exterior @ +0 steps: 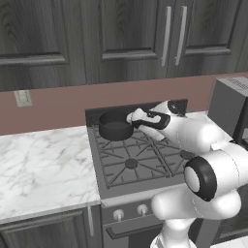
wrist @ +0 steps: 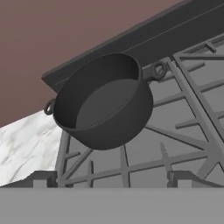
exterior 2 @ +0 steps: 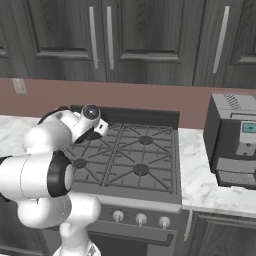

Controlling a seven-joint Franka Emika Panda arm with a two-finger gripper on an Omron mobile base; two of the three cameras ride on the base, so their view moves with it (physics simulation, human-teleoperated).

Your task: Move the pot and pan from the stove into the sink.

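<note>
- On the stove (exterior: pixel 140 164), at its back-left corner, sits one pot (exterior: pixel 116 125); one is all that can be counted on the grates.
- One gripper (exterior: pixel 131 117) hangs just beside the pot's right rim in the left base view, its fingers spread wide apart and closed on nothing.
- From the hand view, the two dark fingertips (wrist: pixel 43 178) stand well apart at the bottom, with the pot (wrist: pixel 105 100) ahead of them and not between them.
- Round and upright, the pot has its mouth facing up; two small ring handles (wrist: pixel 156 70) stick out on opposite sides, so its handle line runs roughly along the back edge of the stove.
- Dark grey all over, it has straight sides, a flat bottom and an empty interior.
- Black grates (exterior 2: pixel 135 155) cover the stove top, with burners showing beneath; three silver knobs (exterior 2: pixel 140 219) can be counted on the front in the right base view.
- White marble surface (exterior: pixel 43 169) lies to the left of the stove, touching its edge.
- One grey appliance (exterior 2: pixel 232 140) stands on the surface to the right of the stove.
- Dark wood cabinets (exterior: pixel 121 34) hang above a reddish-brown backsplash (exterior: pixel 58 104), which carries one wall outlet (exterior: pixel 23 98).
</note>
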